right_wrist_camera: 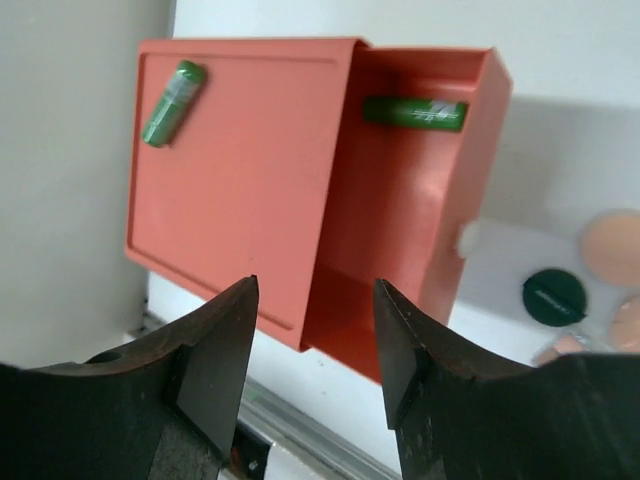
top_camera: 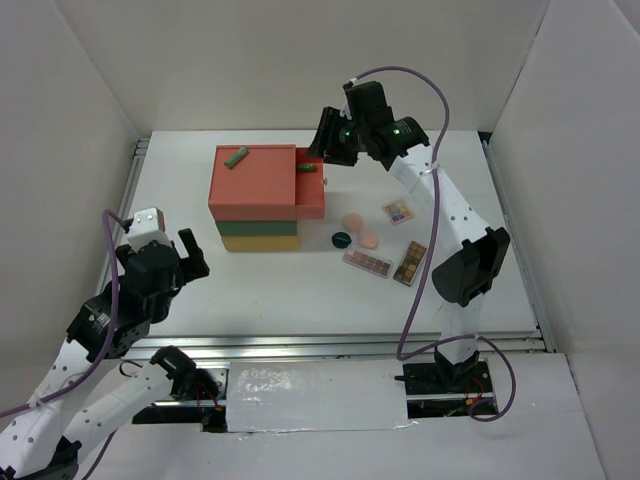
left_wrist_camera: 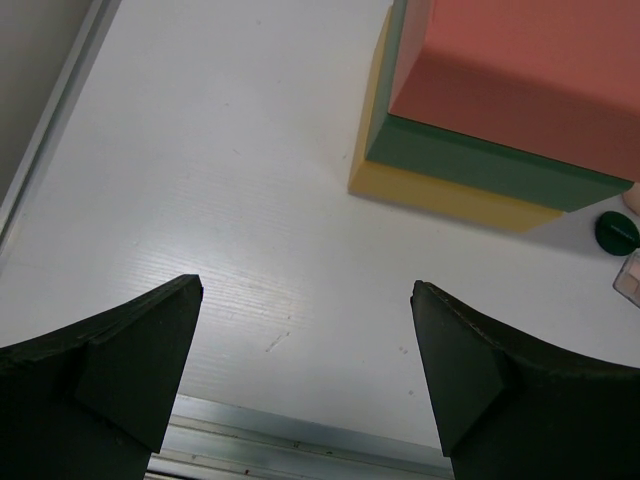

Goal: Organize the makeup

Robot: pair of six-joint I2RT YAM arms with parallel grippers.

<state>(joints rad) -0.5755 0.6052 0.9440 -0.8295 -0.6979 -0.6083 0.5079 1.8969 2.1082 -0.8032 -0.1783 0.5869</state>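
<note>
White table (top_camera: pixel 250 290): green tube (right_wrist_camera: pixel 414 112) in drawer (right_wrist_camera: pixel 400 220), beyond right end effector (right_wrist_camera: pixel 315 300).

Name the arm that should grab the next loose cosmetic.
Right, probably. The right gripper hangs over the orange drawer, with puffs, dark-green disc and palettes on its side; the left gripper sits left of the box.

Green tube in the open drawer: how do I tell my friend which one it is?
Find the stacked drawer box mid-table, orange over green over yellow. Its orange drawer sticks out rightward, and this green tube lies inside at the far end. The other green tube lies on the box's top.
</note>
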